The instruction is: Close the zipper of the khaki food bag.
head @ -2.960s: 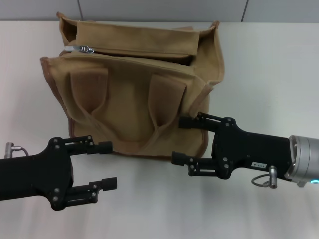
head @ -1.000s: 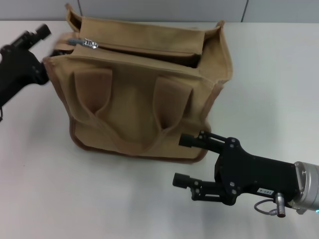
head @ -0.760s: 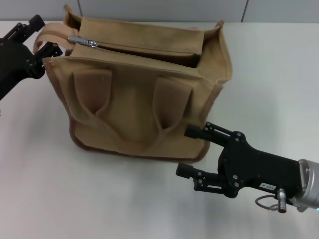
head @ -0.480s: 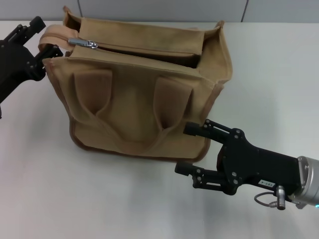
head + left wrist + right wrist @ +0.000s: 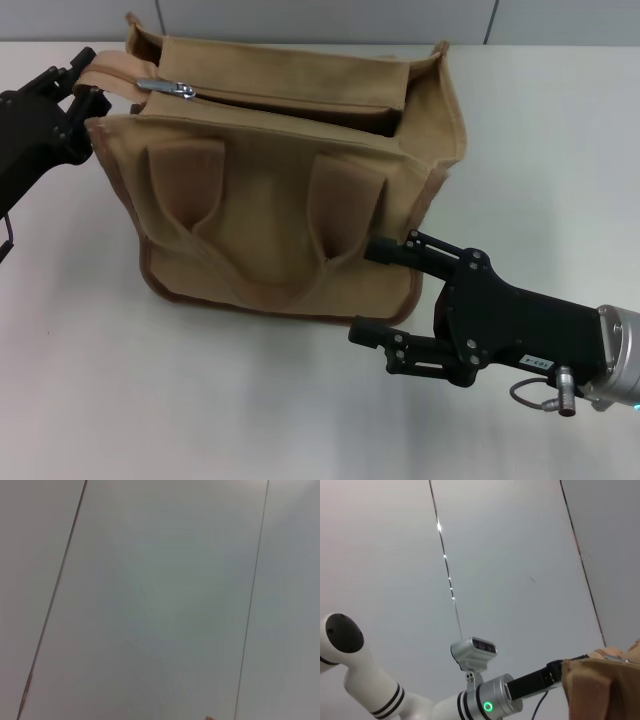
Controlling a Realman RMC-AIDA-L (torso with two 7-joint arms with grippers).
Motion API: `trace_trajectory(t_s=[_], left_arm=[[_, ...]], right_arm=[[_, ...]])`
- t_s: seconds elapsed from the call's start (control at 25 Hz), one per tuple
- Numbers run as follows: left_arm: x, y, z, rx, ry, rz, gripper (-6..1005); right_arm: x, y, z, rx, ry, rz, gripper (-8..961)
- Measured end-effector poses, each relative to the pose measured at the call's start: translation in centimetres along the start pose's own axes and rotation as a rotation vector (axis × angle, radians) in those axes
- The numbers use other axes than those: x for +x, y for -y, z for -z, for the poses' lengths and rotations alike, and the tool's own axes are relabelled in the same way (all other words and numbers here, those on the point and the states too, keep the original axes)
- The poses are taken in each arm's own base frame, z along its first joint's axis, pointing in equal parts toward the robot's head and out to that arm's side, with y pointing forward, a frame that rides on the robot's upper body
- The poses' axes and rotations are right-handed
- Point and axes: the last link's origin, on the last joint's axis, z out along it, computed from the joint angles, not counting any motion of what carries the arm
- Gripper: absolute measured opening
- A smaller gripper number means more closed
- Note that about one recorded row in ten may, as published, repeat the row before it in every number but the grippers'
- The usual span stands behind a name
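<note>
The khaki food bag point(image 5: 280, 200) stands on the white table in the head view, its handles lying flat on the front face. The zipper point(image 5: 290, 100) runs along its top, with the silver pull tab point(image 5: 170, 88) near the left end and a dark gap at the right end. My left gripper point(image 5: 85, 82) is at the bag's upper left end, closing, with its fingers on either side of the tan end tab point(image 5: 110, 66). My right gripper point(image 5: 378, 292) is open at the bag's lower right corner, the lower finger at the bag's bottom edge. A corner of the bag shows in the right wrist view point(image 5: 605, 685).
The white table point(image 5: 540, 160) extends to the right of and in front of the bag. A grey panelled wall point(image 5: 330, 20) stands right behind it. The right wrist view shows my left arm point(image 5: 490, 702) and its wrist camera against the wall. The left wrist view shows only wall point(image 5: 160, 600).
My left gripper has come in to the bag's left end and its fingers have narrowed around the end tab. My right gripper has risen toward the bag's lower right corner.
</note>
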Motion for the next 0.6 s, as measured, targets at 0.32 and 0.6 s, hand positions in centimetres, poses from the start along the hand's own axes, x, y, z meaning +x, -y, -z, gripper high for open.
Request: trace_trajectory(t_s=[0.32, 0.6], left_arm=[[0.2, -0.2, -0.3, 0.016, -0.053, 0.03, 100], [0.6, -0.4, -0.5, -0.002, -0.087, 0.102, 22]], right_arm=[[-1.3, -0.4, 0.3, 0.004, 0.113, 0.089, 819], [-3.8, 1.6, -0.2, 0.089, 0.232, 0.185, 819]])
